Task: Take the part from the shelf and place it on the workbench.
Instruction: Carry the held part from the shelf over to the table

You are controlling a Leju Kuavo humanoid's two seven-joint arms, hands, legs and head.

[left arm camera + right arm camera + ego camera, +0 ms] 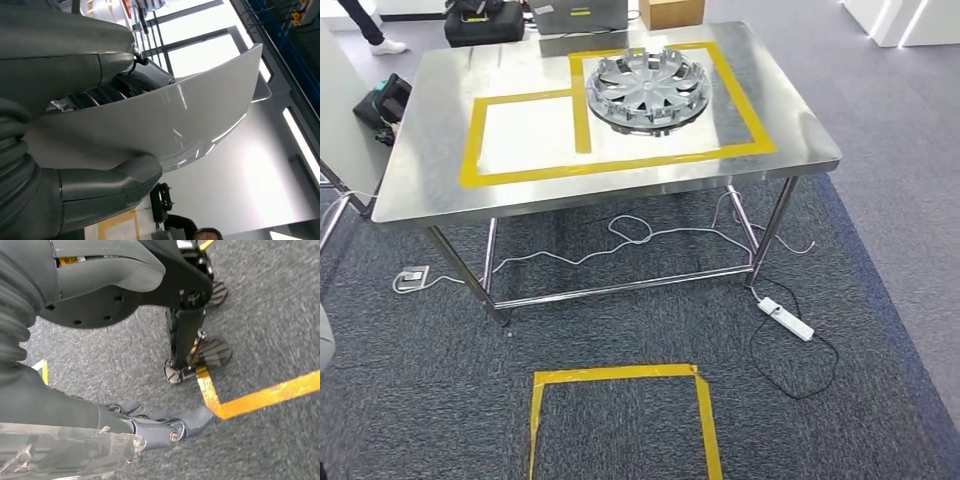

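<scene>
While we stand short of the workbench, our left hand (68,55) pinches the part (181,115), a glossy silver-grey panel, with the thick thumb (109,177) pressed on one face and the darker fingers (151,75) on the other. The grip sits near one end, and the long, curved rest of the panel juts out unsupported, held up in the air and clear of the tabletop. We judge the panel light and fairly stiff, but its polished skin looks slippery and easy to mark. A hold closer to its middle, or a second hand under the free end, would steady it. Our right hand (113,295) hangs low over the grey carpet (264,300) with nothing in its grasp, its fingers (177,427) lying out almost straight and well apart from the thumb. Ahead, the steel workbench (433,100) carries a hubcap (648,88) toward the far right corner of the tabletop, inside yellow tape (475,130).
</scene>
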